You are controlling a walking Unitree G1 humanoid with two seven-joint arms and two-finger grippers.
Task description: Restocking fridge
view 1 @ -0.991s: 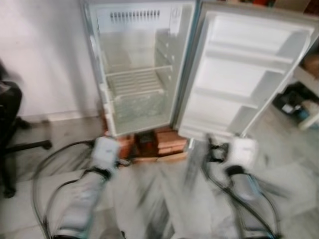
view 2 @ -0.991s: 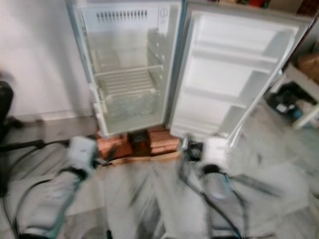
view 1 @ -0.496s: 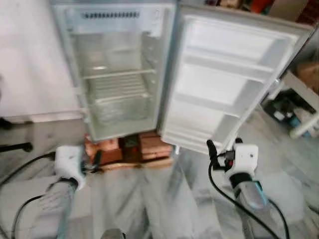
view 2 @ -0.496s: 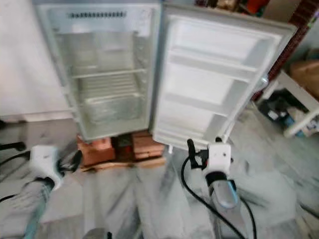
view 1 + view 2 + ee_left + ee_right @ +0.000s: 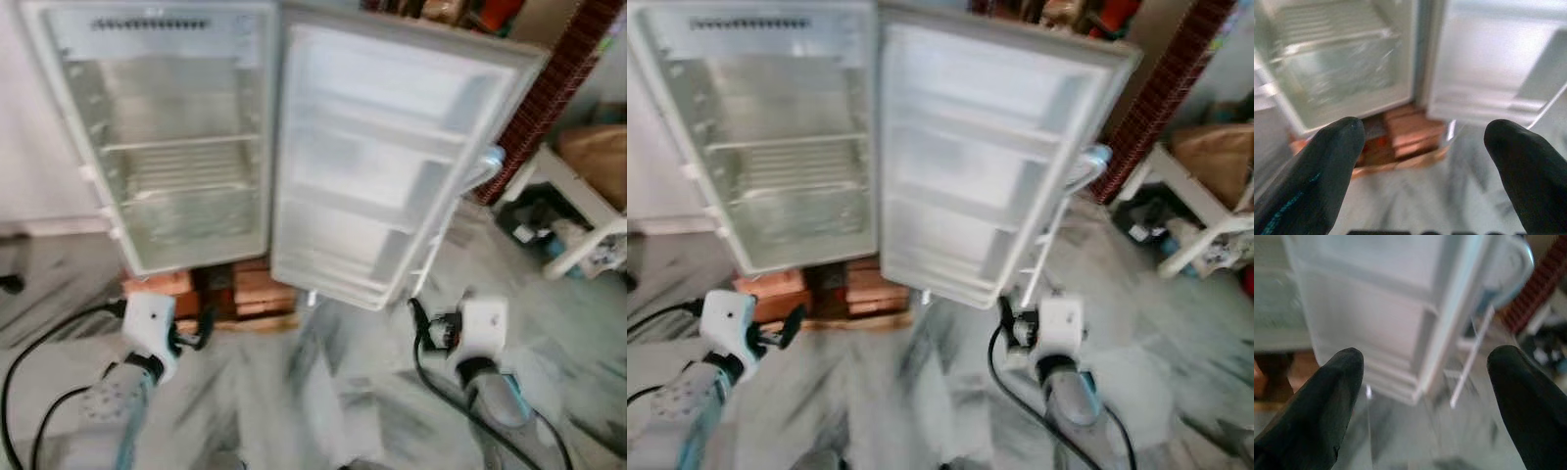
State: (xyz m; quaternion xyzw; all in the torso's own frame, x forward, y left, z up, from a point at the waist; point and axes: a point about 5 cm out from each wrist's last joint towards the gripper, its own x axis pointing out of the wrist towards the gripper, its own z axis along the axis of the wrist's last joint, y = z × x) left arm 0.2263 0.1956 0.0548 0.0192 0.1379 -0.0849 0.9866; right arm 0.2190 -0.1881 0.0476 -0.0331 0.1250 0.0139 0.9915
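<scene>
Nearest the camera, the left hand (image 5: 191,333) and the right hand (image 5: 423,325) hang low over the marbled grey floor (image 5: 323,392), each with its two black fingers spread wide apart and gripping nothing; black cables (image 5: 29,372) loop back from both wrists. Just beyond the left hand, a stack of reddish bricks (image 5: 245,292) props up the fridge (image 5: 167,137), which stands with its cabinet open toward that hand. Inside, a wire shelf (image 5: 176,147) spans the middle and a clear drawer (image 5: 186,220) sits below it; both look bare, though blur softens the detail. Ahead of the right hand, the fridge door (image 5: 382,166) is swung fully open, its white moulded racks holding nothing that can be made out. Farther off, beyond the right hand, a white piece of furniture (image 5: 578,225) and dark clutter (image 5: 529,215) stand by a brick-red lattice wall (image 5: 549,88).
</scene>
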